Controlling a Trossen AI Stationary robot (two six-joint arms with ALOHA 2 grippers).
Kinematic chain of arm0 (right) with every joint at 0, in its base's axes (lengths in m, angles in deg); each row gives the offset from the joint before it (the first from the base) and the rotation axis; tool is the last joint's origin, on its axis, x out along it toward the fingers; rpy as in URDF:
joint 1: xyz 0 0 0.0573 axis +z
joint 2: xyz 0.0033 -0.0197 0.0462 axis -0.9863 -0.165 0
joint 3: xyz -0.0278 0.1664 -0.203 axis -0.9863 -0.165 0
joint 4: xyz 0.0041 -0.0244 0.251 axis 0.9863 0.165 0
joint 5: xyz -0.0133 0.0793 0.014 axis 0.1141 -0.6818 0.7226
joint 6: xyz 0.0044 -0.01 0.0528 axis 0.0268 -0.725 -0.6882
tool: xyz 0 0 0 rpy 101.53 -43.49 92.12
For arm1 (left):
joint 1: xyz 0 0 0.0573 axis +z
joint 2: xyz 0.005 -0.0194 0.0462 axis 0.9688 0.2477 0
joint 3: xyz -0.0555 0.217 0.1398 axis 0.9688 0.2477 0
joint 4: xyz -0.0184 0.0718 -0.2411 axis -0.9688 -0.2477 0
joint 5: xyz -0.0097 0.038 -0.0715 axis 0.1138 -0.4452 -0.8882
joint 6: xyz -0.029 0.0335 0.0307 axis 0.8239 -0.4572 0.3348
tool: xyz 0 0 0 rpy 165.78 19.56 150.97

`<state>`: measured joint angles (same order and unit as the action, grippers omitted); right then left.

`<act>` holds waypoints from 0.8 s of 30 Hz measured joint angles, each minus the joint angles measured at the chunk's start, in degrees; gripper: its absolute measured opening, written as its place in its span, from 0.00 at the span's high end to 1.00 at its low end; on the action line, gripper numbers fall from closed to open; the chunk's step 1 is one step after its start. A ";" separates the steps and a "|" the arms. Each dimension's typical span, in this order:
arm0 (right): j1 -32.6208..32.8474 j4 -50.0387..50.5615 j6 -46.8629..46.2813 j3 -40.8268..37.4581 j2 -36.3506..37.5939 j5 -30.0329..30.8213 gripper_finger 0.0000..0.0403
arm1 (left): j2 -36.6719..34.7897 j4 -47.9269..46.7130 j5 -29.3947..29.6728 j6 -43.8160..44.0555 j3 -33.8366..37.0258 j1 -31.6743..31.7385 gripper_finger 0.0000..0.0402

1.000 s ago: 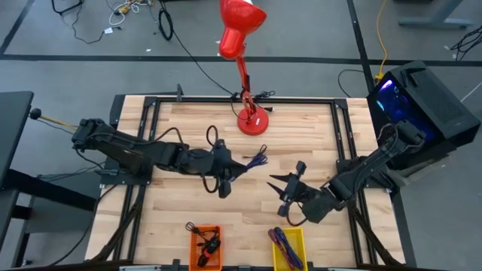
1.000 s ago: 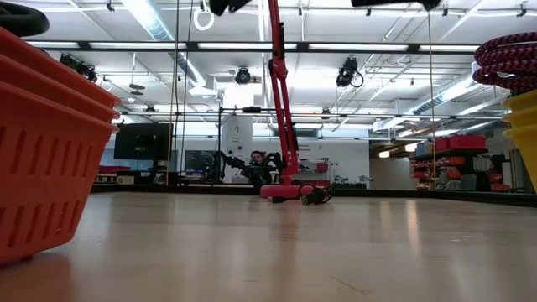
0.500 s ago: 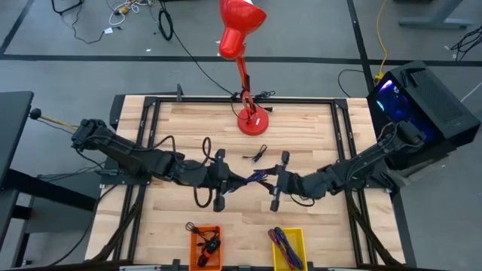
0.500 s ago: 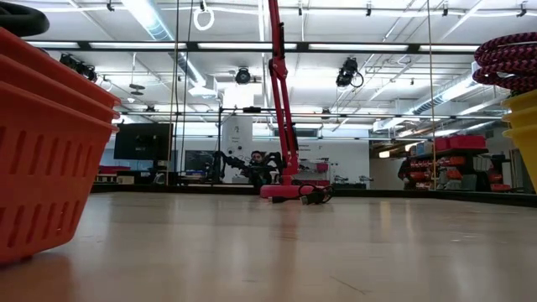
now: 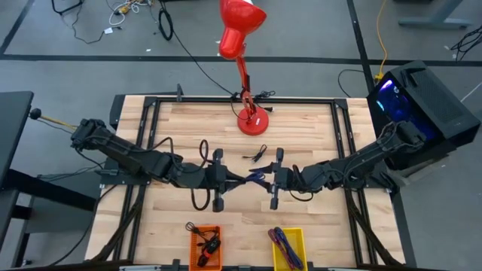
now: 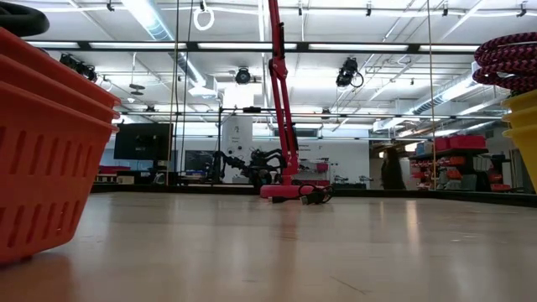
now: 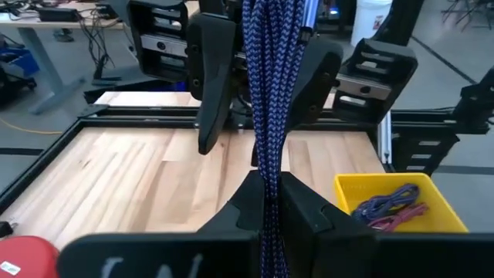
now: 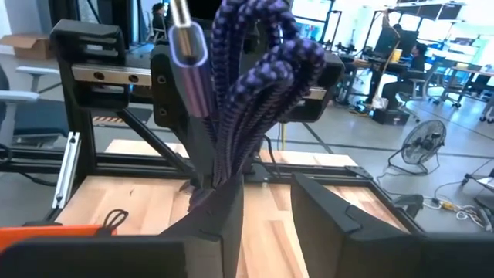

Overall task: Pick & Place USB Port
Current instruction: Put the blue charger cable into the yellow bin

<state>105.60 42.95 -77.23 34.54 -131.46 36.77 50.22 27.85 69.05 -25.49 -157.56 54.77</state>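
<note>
A blue-purple braided USB cable (image 5: 252,179), bunched into several strands with a silver plug (image 8: 189,46), hangs in the air over the table's middle. My left gripper (image 5: 235,179) comes at it from the left and is shut on it (image 7: 262,201). My right gripper (image 5: 263,179) faces it from the right, level and open (image 8: 266,220). Its two fingers (image 7: 210,77) stand on either side of the cable bundle (image 7: 268,85). My left gripper pinches the bunched strands of the cable (image 7: 268,174) between its two fingers, coming nearly level from the table's left. The bundle is lifted clear of the table and runs on from the fingertips toward the right gripper. My right gripper: I cannot tell whether its fingers touch the strands.
An orange bin (image 5: 205,247) with a black cable and a yellow bin (image 5: 288,248) with coloured cables stand at the near edge. A red lamp's base (image 5: 252,122) is at the far middle. A small black cable (image 5: 257,154) lies on the wood below it.
My right gripper has swung from the near right toward the table's middle, risen and turned level to face the left gripper; its fingers now straddle the cable. My left gripper has shifted slightly toward the near edge with the cable and rolled a little.
</note>
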 joint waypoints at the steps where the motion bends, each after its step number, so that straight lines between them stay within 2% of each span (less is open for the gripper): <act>1: 0.00 -0.02 -0.16 0.00 0.00 0.02 0.72 | 0.00 0.00 0.12 -0.02 0.00 0.00 0.94; 7: -0.02 0.37 -0.39 0.00 0.00 -0.06 0.72 | -0.08 -0.94 2.26 -1.22 0.00 0.00 0.94; 24: 0.05 2.84 -3.09 0.04 0.07 -1.06 0.72 | -0.59 -2.44 2.93 -3.23 0.11 0.74 0.94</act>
<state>105.65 45.78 -80.32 34.58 -131.39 35.71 49.63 25.41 71.98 -28.72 -157.45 55.51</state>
